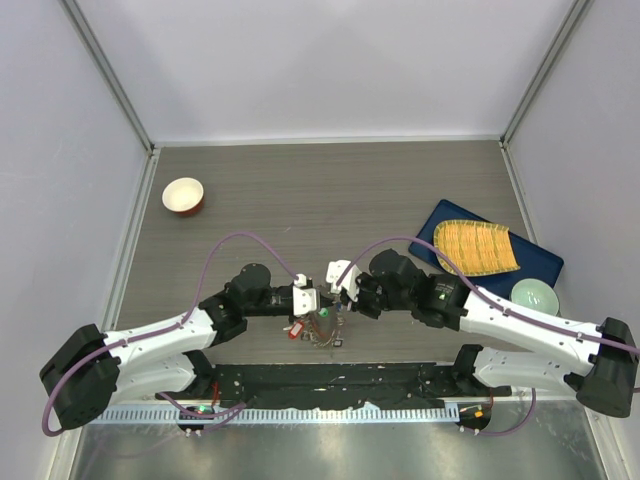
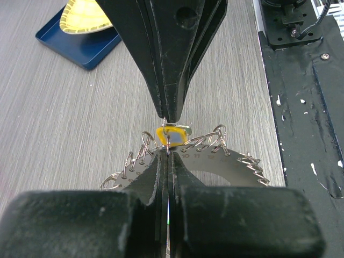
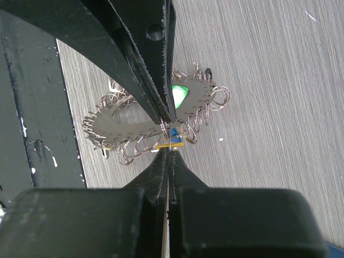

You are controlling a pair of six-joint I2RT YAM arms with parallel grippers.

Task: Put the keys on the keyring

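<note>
Both grippers are pressed fully closed, with no gap between their fingers. In the top view the left gripper point(image 1: 312, 300) sits at 11 o'clock of the keyring point(image 1: 326, 328) and the right gripper point(image 1: 340, 288) at 1 o'clock, their tips almost meeting over it. The keyring hangs in the air above the table point(image 1: 330, 190), at 6 o'clock from the table's middle, with wire loops around its rim. A yellow-tagged key point(image 2: 171, 135) sits between the two tips; whether either pinches it I cannot tell. A green tag point(image 3: 179, 94) lies against the keyring, and a red tag point(image 1: 296, 331) is at its 9 o'clock.

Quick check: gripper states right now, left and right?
Left gripper: shut at the keyring rim, hold unclear.
Right gripper: shut at the keyring rim, hold unclear.
</note>
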